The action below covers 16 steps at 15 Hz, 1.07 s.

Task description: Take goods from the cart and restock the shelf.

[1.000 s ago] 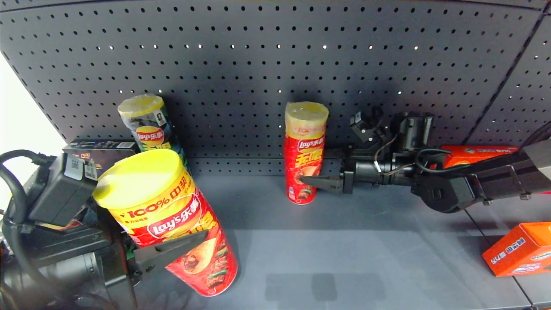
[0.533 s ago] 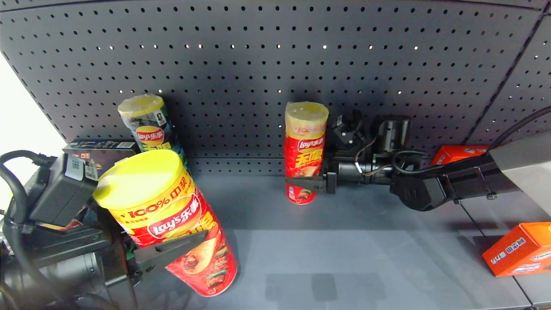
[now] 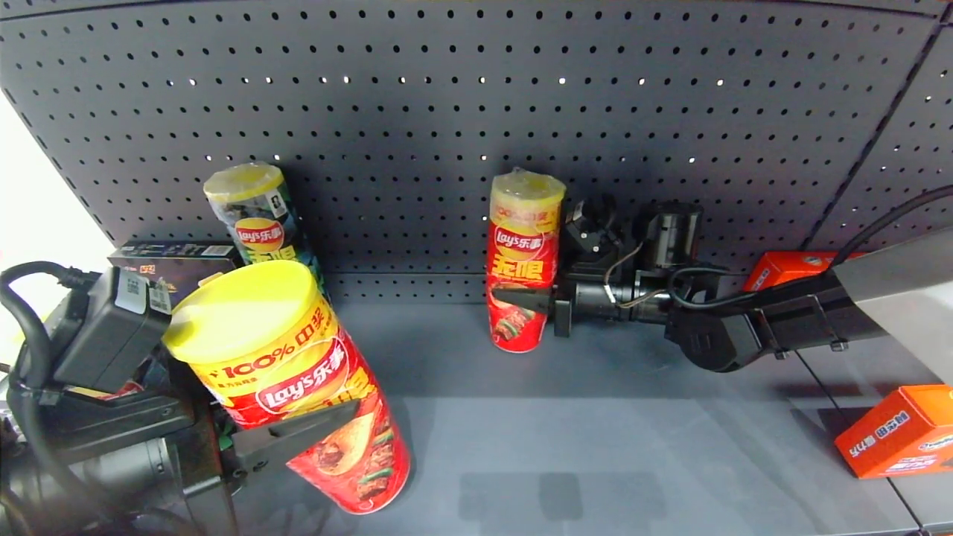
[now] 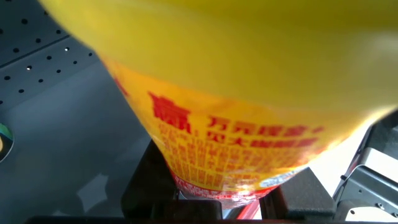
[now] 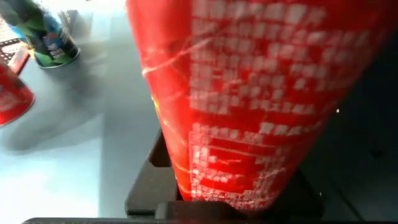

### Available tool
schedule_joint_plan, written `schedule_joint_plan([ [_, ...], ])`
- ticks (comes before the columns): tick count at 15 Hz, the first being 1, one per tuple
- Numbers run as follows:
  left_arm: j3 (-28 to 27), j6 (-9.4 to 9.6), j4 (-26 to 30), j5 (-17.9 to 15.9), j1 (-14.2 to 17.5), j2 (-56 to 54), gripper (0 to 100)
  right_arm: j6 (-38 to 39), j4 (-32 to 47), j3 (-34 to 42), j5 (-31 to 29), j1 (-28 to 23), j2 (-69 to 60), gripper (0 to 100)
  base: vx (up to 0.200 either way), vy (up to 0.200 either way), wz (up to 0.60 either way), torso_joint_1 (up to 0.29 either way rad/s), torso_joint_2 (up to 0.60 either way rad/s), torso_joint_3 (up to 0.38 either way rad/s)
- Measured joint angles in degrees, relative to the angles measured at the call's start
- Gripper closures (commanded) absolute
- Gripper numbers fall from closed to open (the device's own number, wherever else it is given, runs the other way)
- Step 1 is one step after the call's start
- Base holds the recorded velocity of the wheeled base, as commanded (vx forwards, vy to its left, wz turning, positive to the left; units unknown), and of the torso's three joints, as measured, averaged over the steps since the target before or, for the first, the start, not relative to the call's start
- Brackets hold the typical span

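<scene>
Dark grey perforated metal made up the back wall (image 3: 476, 112), the biggest thing before me, and below it ran the grey shelf (image 3: 595, 432).

Next in size was the large yellow-lidded can (image 3: 275, 350), red and yellow down its side. My left pincer (image 3: 305, 432) was clamped on it, one black finger lying across its front. I held it tilted at the left front of the shelf, lid up and base low. Whether the base touched the shelf I could not tell. My left wrist camera looked along its yellow side (image 4: 236, 124).

The slim red can (image 3: 521, 253) stood at the middle of the shelf, right by the back wall and leaning a little. My right pincer (image 3: 521, 299) was closed around its lower half, reaching in from the right, and the can's red side (image 5: 249, 112) rose between the fingers in my right wrist camera.

A green can (image 3: 257, 216) with a yellow lid stood at the back left, behind the large one.

Two orange boxes lay to the right, one near the front (image 3: 897, 432) and one at the back (image 3: 797, 268). A dark box (image 3: 175, 260) sat at the far left, beside the green can.
</scene>
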Motion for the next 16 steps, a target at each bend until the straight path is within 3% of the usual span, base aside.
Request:
schedule_joint_plan([
  [8, -0.1, 0.09, 0.0, 0.0, -0.1, -0.1, 100, 0.0, -1.2, 15.9, -0.6, 1.9, -14.2, 100, 0.0, 0.0, 0.0, 0.0, 0.0, 0.0],
  [16, -0.4, 0.01, 0.0, 0.1, 0.0, 0.0, 100, 0.2, -11.8, 36.8, -8.1, 9.7, -25.5, 100, 0.0, 0.0, 0.0, 0.0, 0.0, 0.0],
])
